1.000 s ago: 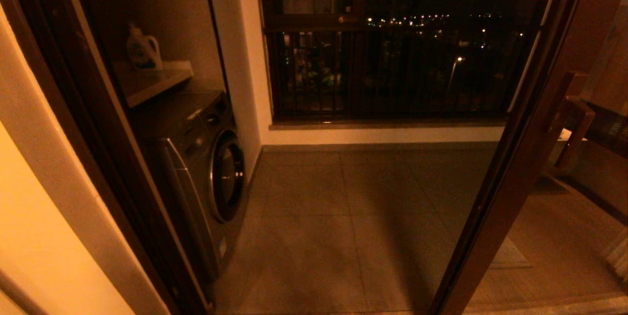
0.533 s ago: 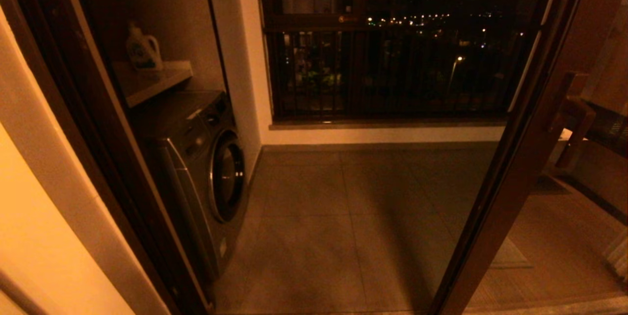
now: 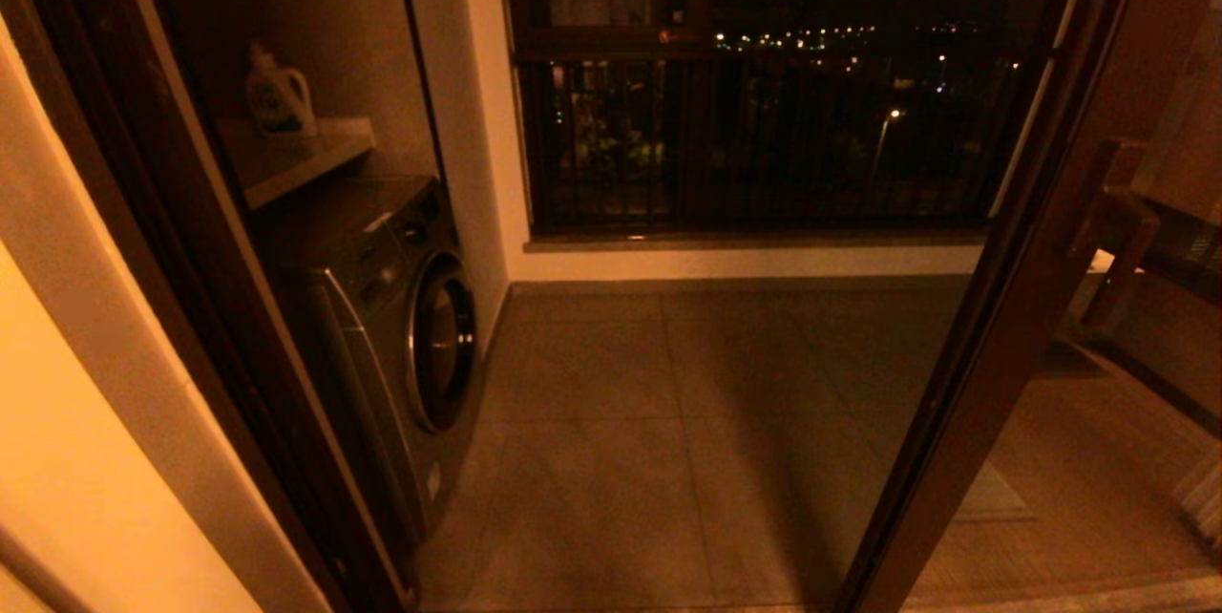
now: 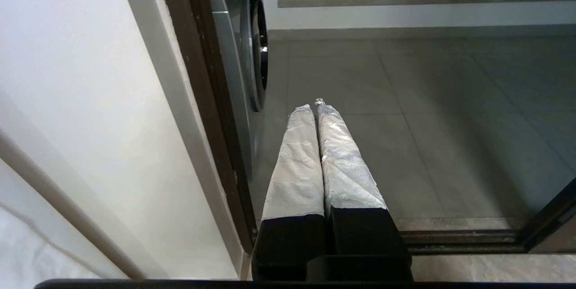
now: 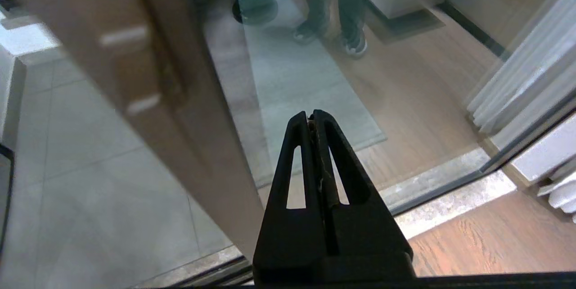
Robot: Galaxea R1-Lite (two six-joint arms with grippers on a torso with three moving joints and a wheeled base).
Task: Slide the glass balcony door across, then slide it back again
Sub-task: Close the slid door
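The glass balcony door [image 3: 993, 346] stands at the right of the head view, its brown frame slanting down to the floor, with the blocky wooden handle [image 3: 1117, 231] on its far side. The doorway to its left is open onto the balcony floor. Neither gripper shows in the head view. In the right wrist view the door's frame [image 5: 180, 136] runs just beside my right gripper [image 5: 310, 115], which is shut with nothing in it and points at the glass. My left gripper [image 4: 315, 105], with wrapped fingers, is shut and empty, near the left jamb [image 4: 211, 113] above the floor track [image 4: 463, 237].
A washing machine [image 3: 401, 327] stands against the balcony's left wall under a shelf with a detergent bottle [image 3: 279, 97]. A dark-framed window with railing bars [image 3: 764, 116] closes the far side. A person's legs [image 5: 333, 23] show in the door glass, and curtains [image 5: 517, 82] hang to its right.
The door frame and its handle hold the same place. Only the reflections in the far window shift slightly.
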